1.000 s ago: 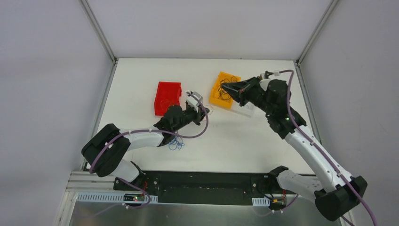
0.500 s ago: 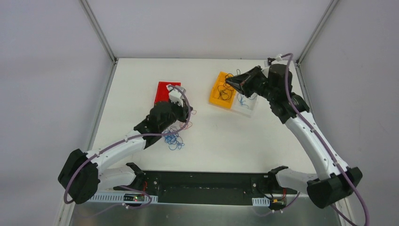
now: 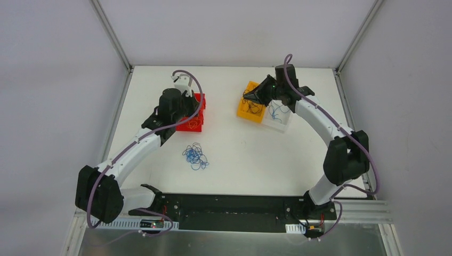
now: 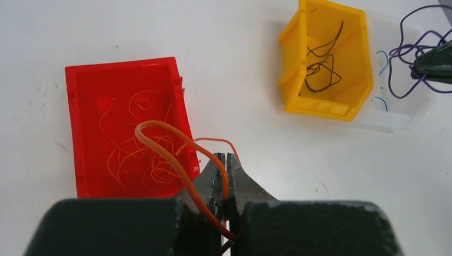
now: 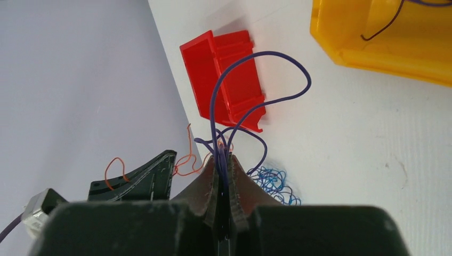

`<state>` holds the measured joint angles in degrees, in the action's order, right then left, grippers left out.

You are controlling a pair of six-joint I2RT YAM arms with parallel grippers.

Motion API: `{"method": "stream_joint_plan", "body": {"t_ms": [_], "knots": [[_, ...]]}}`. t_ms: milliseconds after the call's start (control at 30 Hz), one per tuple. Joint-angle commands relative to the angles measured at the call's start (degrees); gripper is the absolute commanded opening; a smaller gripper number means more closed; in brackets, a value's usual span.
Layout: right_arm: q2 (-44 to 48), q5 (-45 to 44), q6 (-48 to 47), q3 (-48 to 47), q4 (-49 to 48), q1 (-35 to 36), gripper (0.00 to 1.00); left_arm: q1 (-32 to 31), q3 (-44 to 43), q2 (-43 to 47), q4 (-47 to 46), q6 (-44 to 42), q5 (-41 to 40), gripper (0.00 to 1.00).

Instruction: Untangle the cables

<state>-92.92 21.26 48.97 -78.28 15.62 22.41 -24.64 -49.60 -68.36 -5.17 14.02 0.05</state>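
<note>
My left gripper (image 4: 226, 158) is shut on a thin red-orange cable (image 4: 160, 140) that loops up over the near right corner of the red bin (image 4: 85, 106). From above, the left gripper (image 3: 187, 113) hangs over the red bin (image 3: 199, 114). My right gripper (image 5: 223, 158) is shut on a blue-purple cable (image 5: 250, 74) that arches upward from the tips. In the top view the right gripper (image 3: 247, 98) sits above the yellow bin (image 3: 242, 110). A tangle of blue cables (image 3: 195, 156) lies on the table between the arms.
The red bin holds several orange wires (image 4: 138, 154). Black wires (image 4: 320, 66) lie in the yellow bin (image 4: 298, 80), and a few blue strands lie in the clear tray (image 3: 278, 116) beside it. Enclosure walls border the white table (image 3: 256, 154) on three sides.
The left gripper has swung up and left from beside the tangle to the red bin, carrying the red-orange cable. The right arm has swung back and its gripper come down over the yellow bin.
</note>
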Motion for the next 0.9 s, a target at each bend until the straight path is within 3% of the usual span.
{"method": "stream_joint_plan", "body": {"t_ms": [0, 233, 267, 333, 533, 667, 867], "knots": [[-4.9, 1.9, -2.0, -4.1, -1.2, -1.8, 0.0, 2.4, -5.8, -4.7, 0.7, -0.6, 2.5, 0.0], [-13.0, 1.7, -3.3, -7.2, -1.5, -4.8, 0.0, 4.6, -9.9, -11.3, -0.3, -1.0, 3.2, 0.0], [-14.3, 1.9, -3.5, -7.6, -1.5, -5.2, 0.07, 4.6, -10.6, -12.2, -0.1, -1.2, 3.0, 0.0], [-16.3, 1.5, -4.3, -9.1, -0.2, -5.8, 0.3, 4.9, -11.5, -13.6, 0.4, -1.3, 2.5, 0.0], [-16.7, -0.5, -6.2, -10.9, 2.4, -6.3, 0.62, 5.9, -12.4, -16.0, -0.2, -2.7, 3.3, 0.0], [-13.6, -0.2, -7.1, -10.5, 3.3, -6.4, 0.7, 6.7, -12.7, -17.4, -0.3, -2.7, 3.2, 0.0], [-4.0, -0.8, -8.3, -6.7, 3.5, -6.4, 0.73, 7.4, -13.8, -22.5, -0.4, -2.5, 1.7, 0.0]]}}
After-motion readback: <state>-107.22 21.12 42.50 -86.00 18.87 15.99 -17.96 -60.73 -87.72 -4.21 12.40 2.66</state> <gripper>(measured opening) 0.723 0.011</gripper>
